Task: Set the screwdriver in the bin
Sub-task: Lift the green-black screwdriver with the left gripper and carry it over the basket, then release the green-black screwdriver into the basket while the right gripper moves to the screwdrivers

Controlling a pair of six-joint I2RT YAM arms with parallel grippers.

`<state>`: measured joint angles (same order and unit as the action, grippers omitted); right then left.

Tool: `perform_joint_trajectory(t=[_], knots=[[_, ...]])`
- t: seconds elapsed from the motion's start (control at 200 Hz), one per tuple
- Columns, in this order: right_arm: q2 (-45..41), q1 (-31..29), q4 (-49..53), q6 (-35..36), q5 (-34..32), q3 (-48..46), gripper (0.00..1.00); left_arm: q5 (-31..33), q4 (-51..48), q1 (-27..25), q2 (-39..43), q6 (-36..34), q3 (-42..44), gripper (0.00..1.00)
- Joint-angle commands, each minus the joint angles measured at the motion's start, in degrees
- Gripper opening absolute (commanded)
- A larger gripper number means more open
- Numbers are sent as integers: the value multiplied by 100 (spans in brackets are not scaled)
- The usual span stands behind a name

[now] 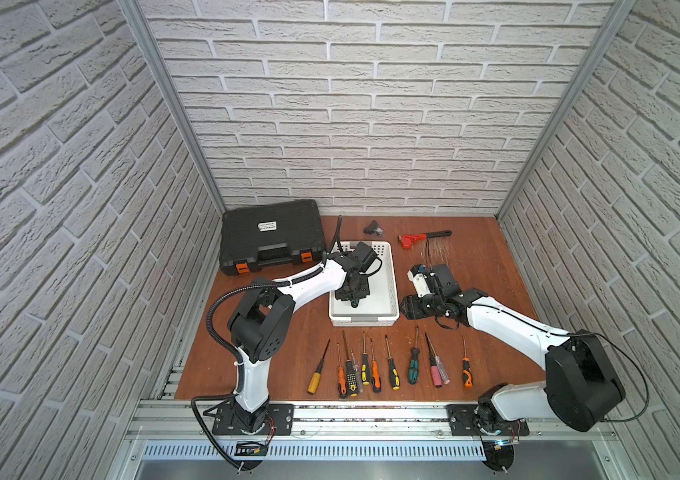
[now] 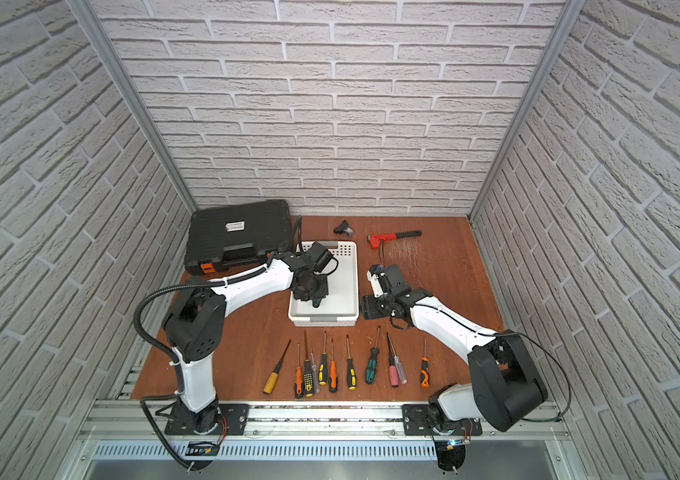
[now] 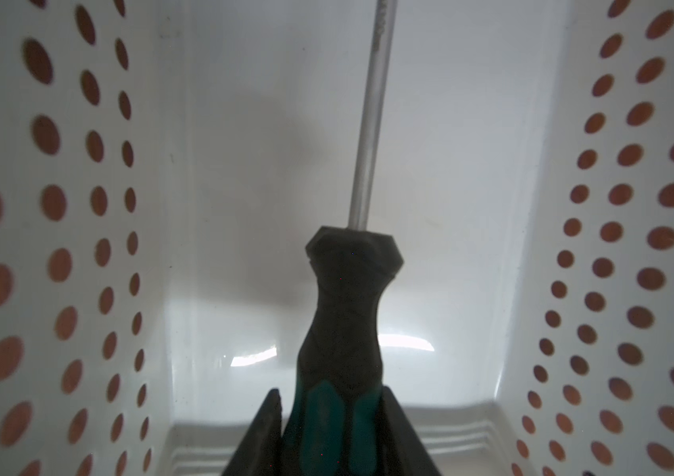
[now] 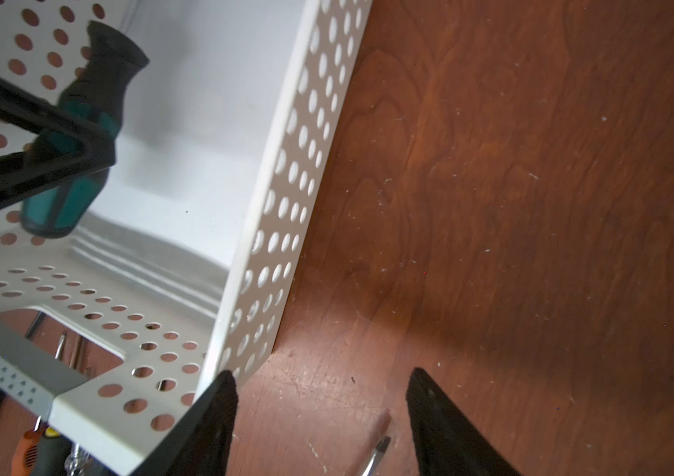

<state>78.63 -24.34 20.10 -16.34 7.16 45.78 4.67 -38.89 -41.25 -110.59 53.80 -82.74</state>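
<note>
- nearest you, a row of screwdrivers lies on the scuffed, reddish wood table. their thin steel shafts point away, and the handles are yellow, orange, black-and-yellow, green, pink and clear.
- just past the row sits the bin. it is white, rectangular plastic with round holes punched through the walls and a smooth, glossy floor. a grey handle strip runs along its near short end.
- your left gripper reaches down into the bin, its thin black fingers clamped on the handle of the screwdriver.
- that handle is black and rubbery with teal panels, waisted towards a hexagonal collar. the bare round shaft points at the bin's far end, between the perforated walls. you cannot tell whether it touches the floor.
- your right gripper sits outside the bin on its right, fingers spread wide and holding nothing. one fingertip is just beside the bin's near corner.
- farthest back, a closed, ribbed black case with orange latches fills the left corner. a small black part and a red wrench lie near the brick-patterned wall.
</note>
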Motion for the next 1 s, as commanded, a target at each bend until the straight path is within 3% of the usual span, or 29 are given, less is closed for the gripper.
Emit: perform_joint_trajectory(t=[0.0, 0.43, 0.53, 0.66, 0.825, 0.995], knots=[[-209, -127, 109, -159, -62, -115, 67, 316, 101, 56, -59, 49, 120, 0], [-1211, -159, 1850, -420, -521, 258, 66, -30, 71, 229, -283, -738, 242, 4], [-1468, -158, 2226, -616, -577, 217, 65, -94, 246, 267, -226, -722, 307, 22], [-1711, -159, 2639, -803, -706, 168, 64, -149, 336, 211, -89, -820, 229, 63], [-1932, -159, 3119, -1115, -968, 227, 64, -164, 321, 153, 263, -997, 182, 64], [-2188, -155, 3399, -1575, -1387, 142, 64, -120, 405, 113, 1135, -1270, 555, 65]])
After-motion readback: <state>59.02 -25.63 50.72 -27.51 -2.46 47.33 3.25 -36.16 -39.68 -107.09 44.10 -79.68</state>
